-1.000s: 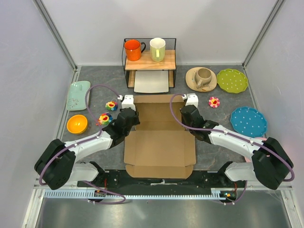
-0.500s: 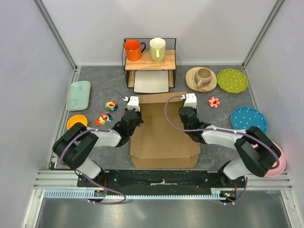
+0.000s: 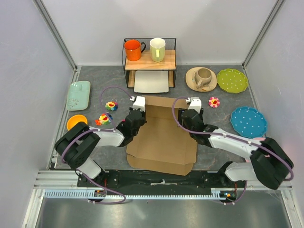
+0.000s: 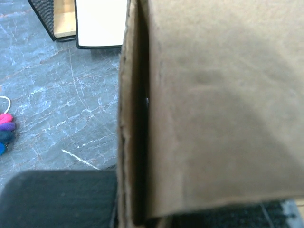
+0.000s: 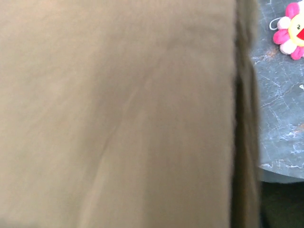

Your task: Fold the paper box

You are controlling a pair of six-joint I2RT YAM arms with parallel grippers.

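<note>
Jaws on both sides sit close to the paper box (image 3: pixel 164 137), the left ones shut, most likely clamped on a wall, and the right ones wide open. Each wrist view is filled with brown board and the left one shows a black finger beside it. From above, our left arm (image 3: pixel 111 137) reaches to the left side of the box and our right arm (image 3: pixel 228 140) to its right side, wrists touching or just beside the board. The box sits in the middle of the table (image 3: pixel 95 85), toward the near edge, between the two arms.

We judge the fold about halfway. A large panel lies open on the near side, slanted and not flat, its near lip pointing at the near edge, and a narrow flap shows at the far end. In the left wrist view a side wall stands next to the top panel with a dark gap between them, so nothing looks tucked. Left to do, as we read it: press the cover level, seat the flaps, close the gaps.
</note>
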